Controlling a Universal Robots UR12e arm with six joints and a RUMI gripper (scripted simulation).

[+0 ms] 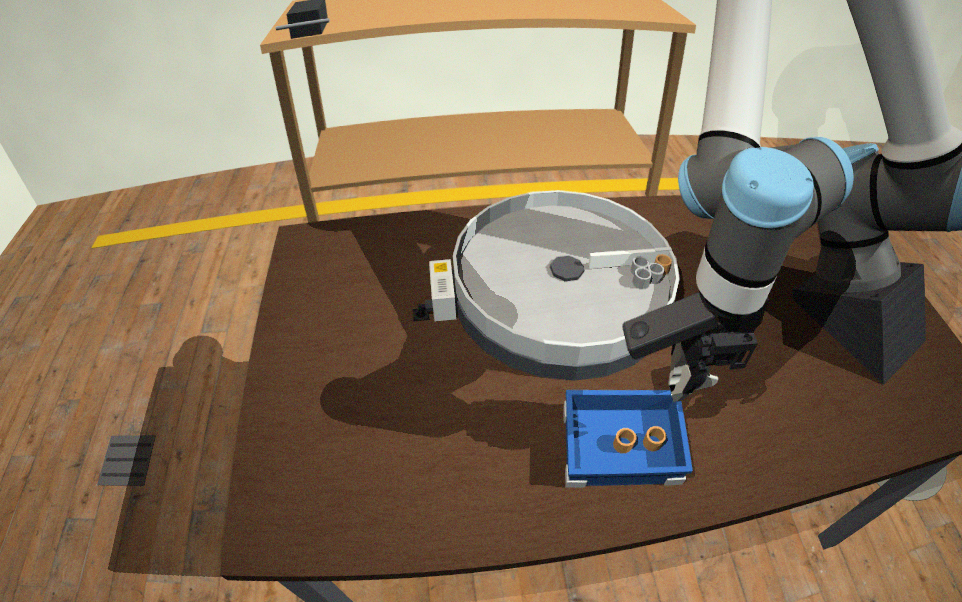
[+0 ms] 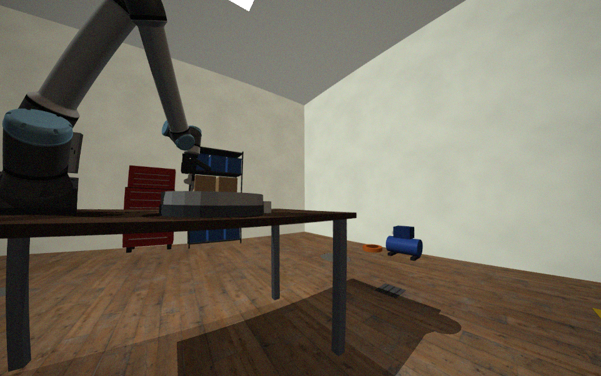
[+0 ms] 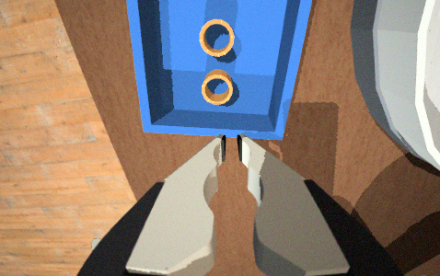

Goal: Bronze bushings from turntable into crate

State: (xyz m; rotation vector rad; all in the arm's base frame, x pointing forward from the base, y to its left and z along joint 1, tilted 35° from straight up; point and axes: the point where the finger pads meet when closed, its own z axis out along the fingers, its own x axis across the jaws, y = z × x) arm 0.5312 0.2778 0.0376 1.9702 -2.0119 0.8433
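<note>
The blue crate (image 1: 627, 470) (image 3: 287, 87) holds two upright bronze bushings: the left one (image 1: 624, 447) (image 3: 202, 39) near the middle, the right one (image 1: 654, 446) (image 3: 217, 74) closer to my gripper. A third bronze bushing (image 1: 664, 269) stands on the turntable (image 1: 524, 291) (image 2: 212, 199) (image 3: 388, 69), at its right side by the wall. Three steel bushings (image 1: 642, 283) stand clustered just left of it. My gripper (image 1: 692, 389) (image 2: 188, 180) (image 3: 231, 136) is shut with only a narrow gap and nothing in it. It hangs above the crate's right end, by the rim.
A white bar (image 1: 610, 260) reaches from the turntable's dark hub (image 1: 567, 268) to the right wall, just behind the bushings. A white box (image 1: 443, 291) with a yellow label stands against the turntable's left side. The turntable's raised wall lies behind the crate.
</note>
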